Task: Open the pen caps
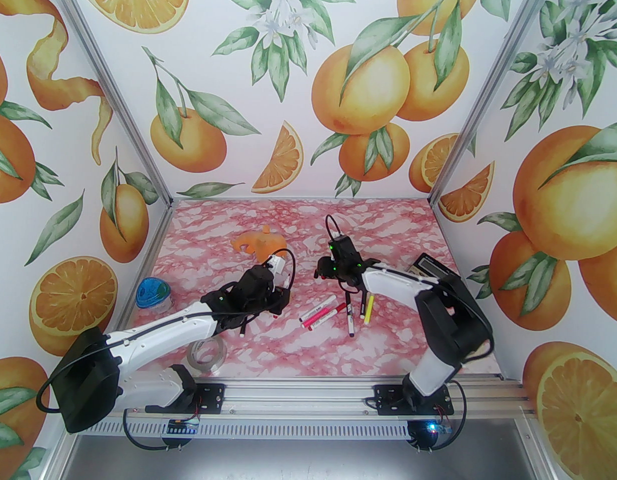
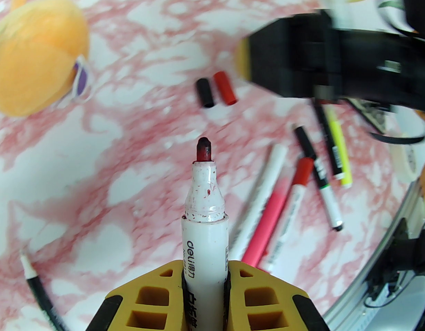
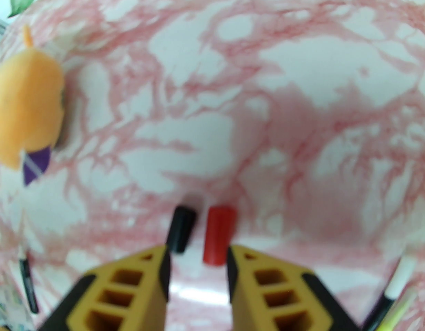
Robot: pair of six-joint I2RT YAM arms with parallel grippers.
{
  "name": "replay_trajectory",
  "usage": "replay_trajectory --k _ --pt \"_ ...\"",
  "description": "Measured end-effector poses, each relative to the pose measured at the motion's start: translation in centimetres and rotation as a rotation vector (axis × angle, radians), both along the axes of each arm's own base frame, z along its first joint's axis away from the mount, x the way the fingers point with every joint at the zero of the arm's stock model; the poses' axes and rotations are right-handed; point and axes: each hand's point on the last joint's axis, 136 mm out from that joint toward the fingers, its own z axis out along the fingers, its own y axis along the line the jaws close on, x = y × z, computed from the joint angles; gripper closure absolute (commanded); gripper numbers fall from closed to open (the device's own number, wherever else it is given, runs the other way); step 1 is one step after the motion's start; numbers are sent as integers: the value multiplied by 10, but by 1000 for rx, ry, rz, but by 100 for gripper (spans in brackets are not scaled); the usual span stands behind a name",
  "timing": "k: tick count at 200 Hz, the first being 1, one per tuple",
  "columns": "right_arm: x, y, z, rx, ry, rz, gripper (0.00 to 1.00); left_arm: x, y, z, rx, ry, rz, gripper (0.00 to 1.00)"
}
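- "deli", black, followed by Chinese characters, runs along the white barrel of the marker [image 2: 205, 240] clamped in my left claw [image 2: 205, 271].
- Beneath it, a smaller line starts "No."; the rest blurs.
- Print on the pens [image 2: 295, 191] lying on the worktop [image 2: 130, 116]: unreadable.

red cap [image 3: 219, 234], black cap [image 3: 180, 229], pink marbled table [image 3: 302, 81]

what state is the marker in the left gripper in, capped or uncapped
Uncapped: the white marker clamped in the left gripper shows its bare red-stained tip, with no cap over it.
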Motion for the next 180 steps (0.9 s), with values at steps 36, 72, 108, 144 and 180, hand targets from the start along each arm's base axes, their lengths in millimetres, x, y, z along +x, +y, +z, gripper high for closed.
replay_trajectory --k 36,72,108,144,180 --pt "-41 8 20 41 -42 106 51 -5 21 -30 124 78 50 92" --pt "-75 14 49 125 -108 170 36 -7 37 -49 217 135 101 92" --pt "-97 18 67 194 -136 217 20 -7 49 -62 299 172 145 92" --pt "-109 20 80 244 -155 247 9 -5 59 -74 354 217 202 92" --pt "-115 22 83 263 -154 266 8 -5 64 -83 375 247 246 89"
